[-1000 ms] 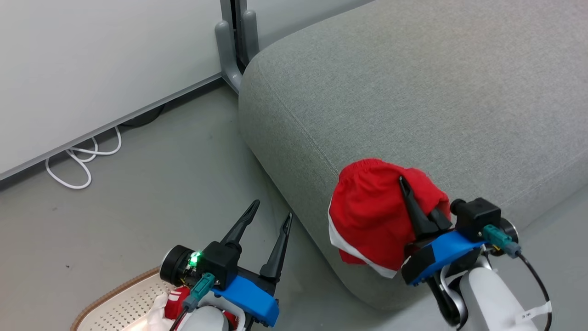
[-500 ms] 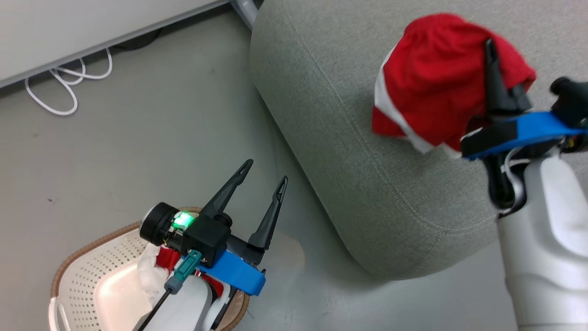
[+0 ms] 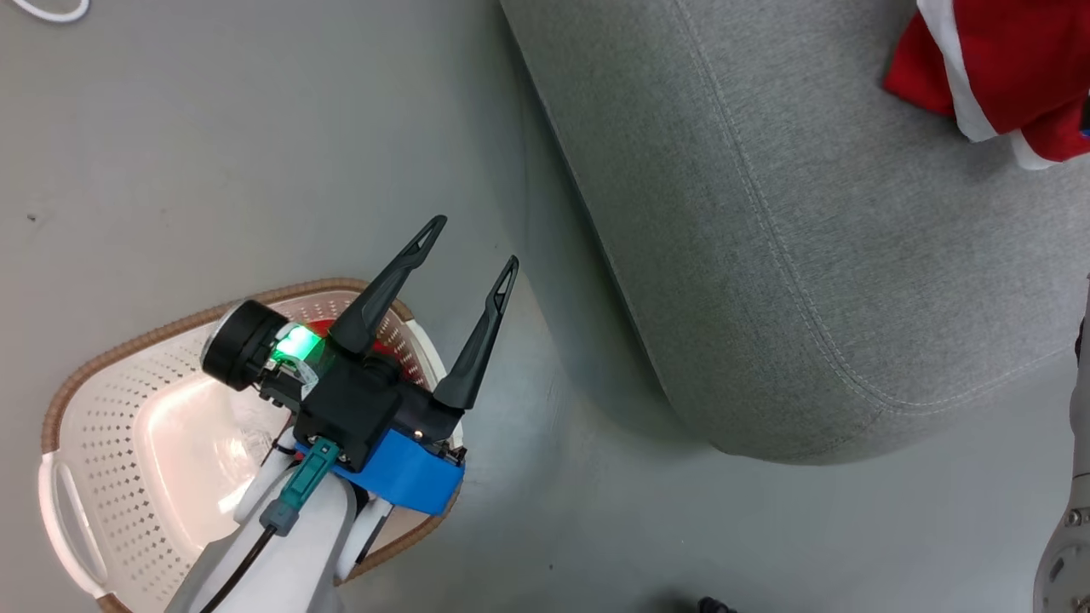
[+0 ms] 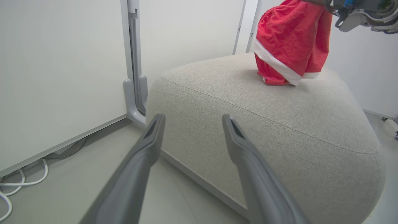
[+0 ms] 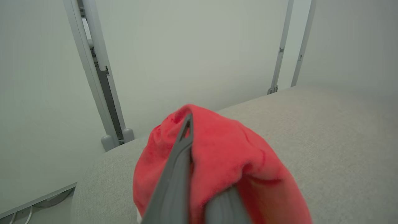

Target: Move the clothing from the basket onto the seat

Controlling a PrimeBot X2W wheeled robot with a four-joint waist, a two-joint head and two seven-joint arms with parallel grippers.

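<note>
Clothing (image 4: 289,46), crumpled red with white trim, in right fingers (image 5: 178,172); left fingers (image 3: 387,281) wide.

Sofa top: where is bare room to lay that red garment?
The sofa is bare from its stitched seam up to the red garment, and on past it toward the wall. The one taken spot is under its hem.

The left end effector (image 3: 473,245) points up and to the right on its pale forearm (image 3: 289,545), its two dark fingers spread wide with nothing between them. The right end effector (image 5: 194,146) is held high, clamped on red cloth (image 5: 239,155).
</note>
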